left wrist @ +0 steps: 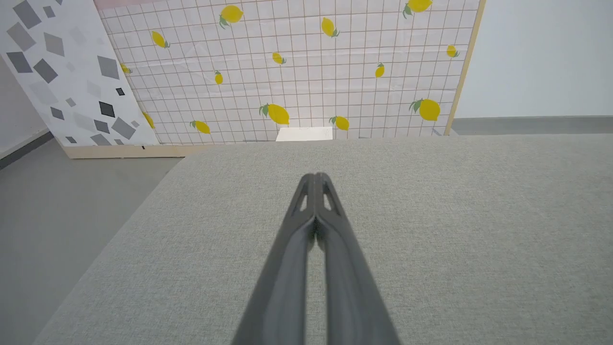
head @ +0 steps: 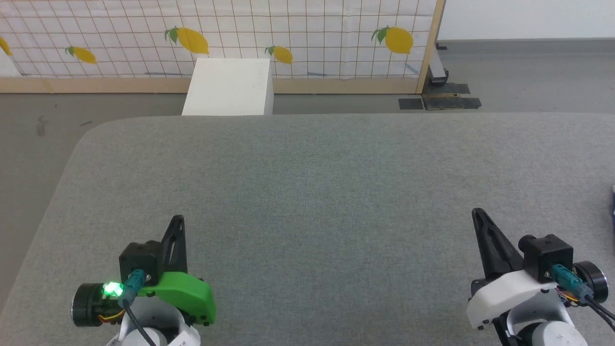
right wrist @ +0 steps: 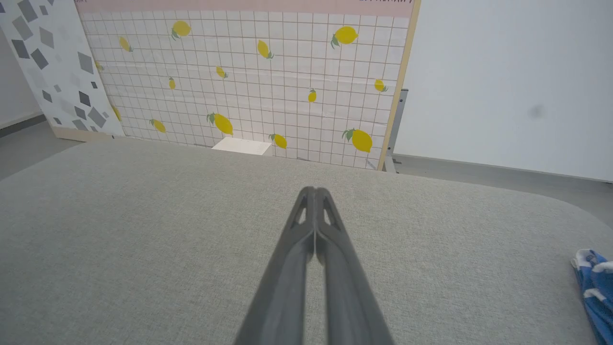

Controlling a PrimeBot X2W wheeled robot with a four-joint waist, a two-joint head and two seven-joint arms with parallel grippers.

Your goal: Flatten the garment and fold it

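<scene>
Grey woven fabric covers one wide desk with rounded corners, set on a grey floor. Behind it stand two backdrop panels: one white grid panel printed with yellow lemons, four whole lemons and part of a fifth in the head view, and one white panel scattered with grey and black shapes. One white box sits on the floor against the lemon panel. Two grippers hover low over the near part of the desk, well apart. The left gripper, on a green housing, has its two dark fingers pressed together and holds nothing. The right gripper, on a white housing, is likewise closed and empty. One garment, blue with white patches, lies bunched at the desk's far right edge, beyond the right gripper and apart from it.
</scene>
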